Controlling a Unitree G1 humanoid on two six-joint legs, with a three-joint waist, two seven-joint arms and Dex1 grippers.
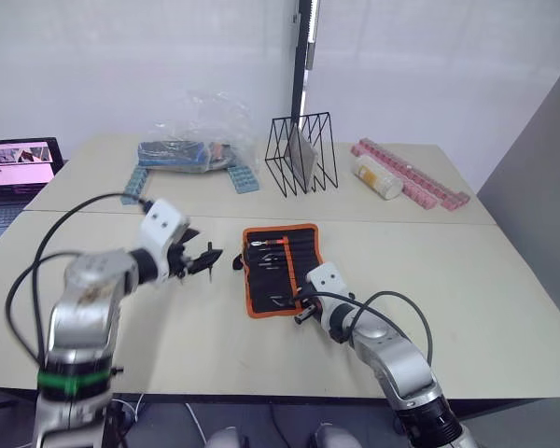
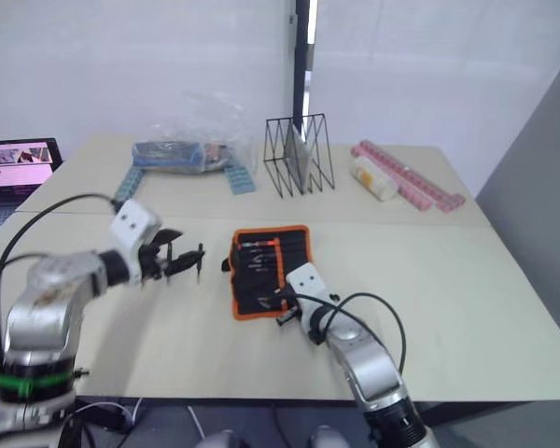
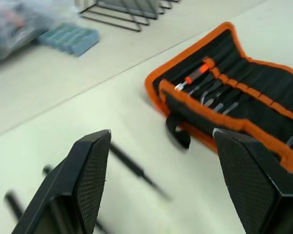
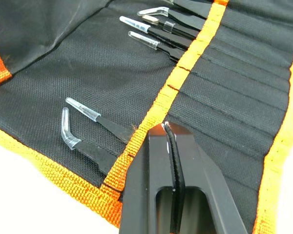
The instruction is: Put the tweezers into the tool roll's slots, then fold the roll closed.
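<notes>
The tool roll (image 1: 282, 266) lies unfolded in the middle of the table, black with orange edging. Its short strap (image 3: 178, 132) points toward my left side. Several tweezers (image 4: 88, 114) sit in the slots (image 4: 234, 97), their clear-capped tips sticking out past the orange stripe (image 4: 185, 58). My right gripper (image 4: 165, 127) is shut and empty, its tip resting on that stripe at the roll's near edge (image 1: 301, 315). To the left of the roll my left gripper (image 1: 203, 259) hovers open above the table. A slim, blurred dark stick (image 3: 136, 170) lies on the table below it; I cannot tell what it is.
A black wire rack (image 1: 303, 154) stands behind the roll. Blue toothed bars (image 1: 244, 177) and a plastic bag (image 1: 194, 145) are at the back left. Pink bars (image 1: 413, 177) and a pale bottle (image 1: 377, 177) are at the back right. A laptop (image 1: 15, 173) sits far left.
</notes>
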